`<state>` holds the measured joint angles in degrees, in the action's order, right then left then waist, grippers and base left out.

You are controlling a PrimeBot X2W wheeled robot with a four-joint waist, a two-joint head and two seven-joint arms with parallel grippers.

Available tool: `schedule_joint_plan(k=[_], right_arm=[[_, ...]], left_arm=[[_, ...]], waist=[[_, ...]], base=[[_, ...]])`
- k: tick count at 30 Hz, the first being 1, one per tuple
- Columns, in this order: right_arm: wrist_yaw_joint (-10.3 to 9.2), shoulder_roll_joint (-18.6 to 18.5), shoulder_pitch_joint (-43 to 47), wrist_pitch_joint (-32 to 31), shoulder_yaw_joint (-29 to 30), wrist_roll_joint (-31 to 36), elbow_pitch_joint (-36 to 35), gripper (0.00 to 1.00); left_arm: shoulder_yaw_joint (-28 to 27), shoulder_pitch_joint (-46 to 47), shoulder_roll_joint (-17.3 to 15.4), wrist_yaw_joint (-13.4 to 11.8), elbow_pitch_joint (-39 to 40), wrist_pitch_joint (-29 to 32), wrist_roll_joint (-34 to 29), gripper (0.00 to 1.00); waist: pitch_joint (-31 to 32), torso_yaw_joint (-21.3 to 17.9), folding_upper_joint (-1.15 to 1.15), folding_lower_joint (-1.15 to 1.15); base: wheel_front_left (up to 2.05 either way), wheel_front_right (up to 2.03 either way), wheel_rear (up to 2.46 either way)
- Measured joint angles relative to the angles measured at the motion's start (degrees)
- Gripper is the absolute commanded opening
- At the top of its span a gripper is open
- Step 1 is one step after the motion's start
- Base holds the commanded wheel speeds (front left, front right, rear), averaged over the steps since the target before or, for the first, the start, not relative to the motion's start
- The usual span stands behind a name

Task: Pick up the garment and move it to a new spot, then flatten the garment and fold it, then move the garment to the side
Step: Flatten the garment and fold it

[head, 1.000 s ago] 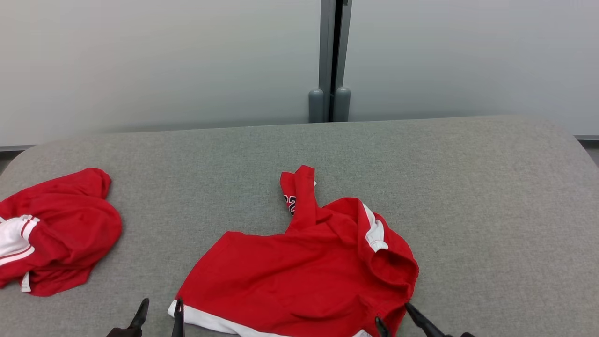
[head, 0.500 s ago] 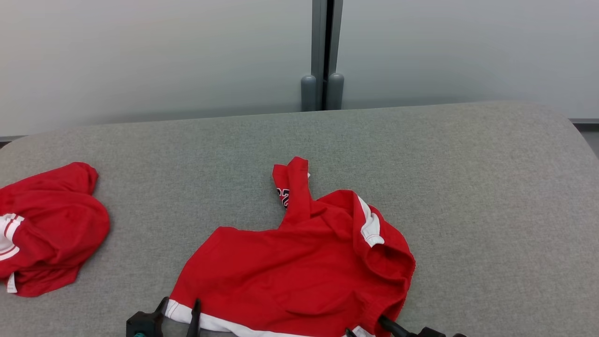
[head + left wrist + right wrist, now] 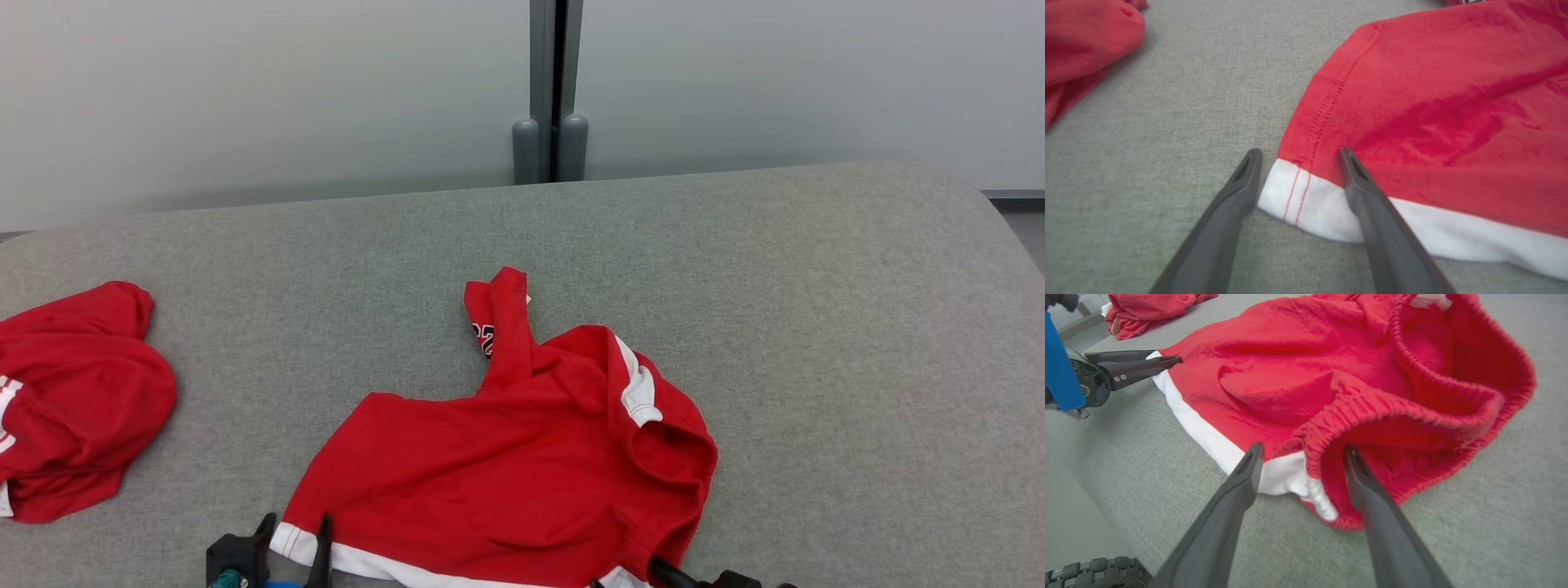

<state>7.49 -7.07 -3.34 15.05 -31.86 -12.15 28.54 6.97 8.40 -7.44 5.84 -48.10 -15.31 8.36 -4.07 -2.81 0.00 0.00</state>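
Garment (image 3: pixel 506 465) lies rumpled. My left gripper (image 3: pixel 1298 153) gapes around its hem corner (image 3: pixel 1294 192). My right gripper (image 3: pixel 1300 451), likewise spread, straddles its waistband (image 3: pixel 1372 404).

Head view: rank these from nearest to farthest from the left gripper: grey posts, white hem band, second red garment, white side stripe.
From the left gripper:
1. white hem band, its corner between the open fingers, at the near edge.
2. second red garment, off to the left.
3. white side stripe, to the right, on the crumpled part.
4. grey posts, at the back, centre.
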Motion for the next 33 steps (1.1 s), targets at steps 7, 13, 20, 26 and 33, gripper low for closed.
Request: schedule_joint_plan(k=[7,13,20,26,33], right_arm=[[-0.01,0.4,-0.8,0.0,-2.5,-1.3,2.6,0.00],[-0.01,0.0,-3.6,0.0,-2.9,-1.7,0.9,0.00],[0.00,-2.1,-6.3,0.0,0.0,-1.7,-6.1,0.00],[-0.01,-5.1,-17.0,0.0,1.0,-3.6,-9.5,0.00],[0.00,-7.3,-40.2,0.0,0.0,-7.1,-8.2,0.00]], left_arm=[[1.2,0.1,0.8,0.9,-1.8,-0.4,1.8,0.00],[2.8,1.2,1.9,1.3,-1.2,-0.1,4.3,0.00],[3.8,4.6,1.1,1.6,7.7,0.2,8.7,0.00],[6.9,15.5,-2.0,1.6,10.7,2.1,12.8,0.00],[8.0,38.4,-4.8,1.6,8.8,9.8,20.3,0.00]], waist=[[0.0,0.2,0.00,-0.01],[-0.1,0.3,0.00,0.00],[-0.3,0.3,0.00,-0.01],[-2.5,-0.2,0.00,0.00],[-9.3,-2.3,0.02,0.02]], base=[[0.00,0.00,0.00],[0.00,0.00,0.00],[0.00,0.00,0.00],[0.00,0.00,0.00],[0.00,0.00,0.00]])
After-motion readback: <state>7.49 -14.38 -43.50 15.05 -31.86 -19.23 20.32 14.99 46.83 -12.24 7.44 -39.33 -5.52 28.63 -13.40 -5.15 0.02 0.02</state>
